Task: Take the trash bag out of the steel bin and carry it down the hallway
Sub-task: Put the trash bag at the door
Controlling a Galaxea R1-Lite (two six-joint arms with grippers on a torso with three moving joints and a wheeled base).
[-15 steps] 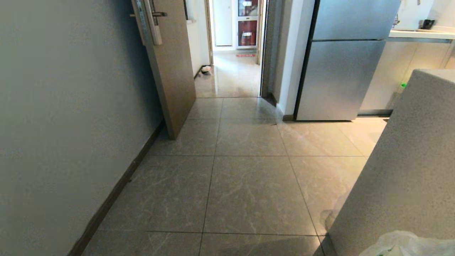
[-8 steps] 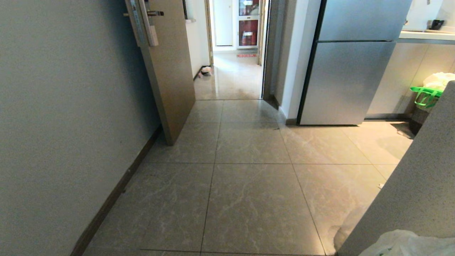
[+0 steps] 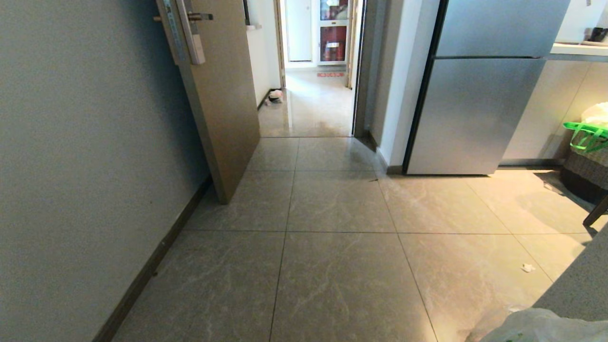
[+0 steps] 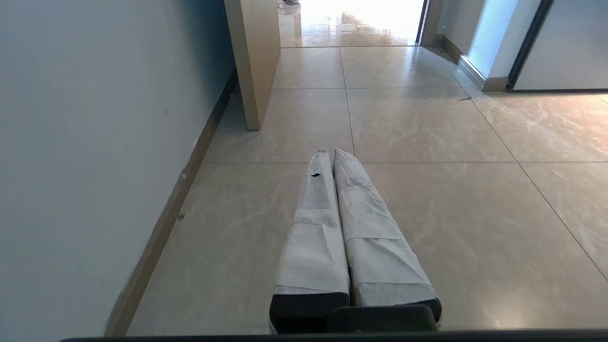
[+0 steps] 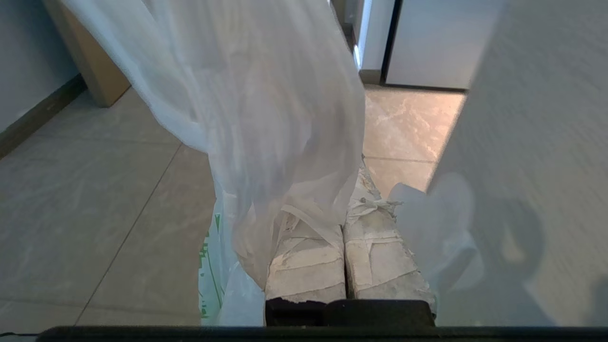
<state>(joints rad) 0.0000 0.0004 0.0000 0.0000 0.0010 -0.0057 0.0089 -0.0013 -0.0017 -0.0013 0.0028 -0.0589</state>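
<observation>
Right pincer clamps the trash bag, draped over its fingers.

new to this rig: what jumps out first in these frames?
The white trash bag, draped over the shut right gripper and filling the right wrist view; its edge peeks into the head view's lower right corner. Next, the open wooden door on the left and the steel fridge on the right, flanking the glossy tiled hallway ahead.
</observation>
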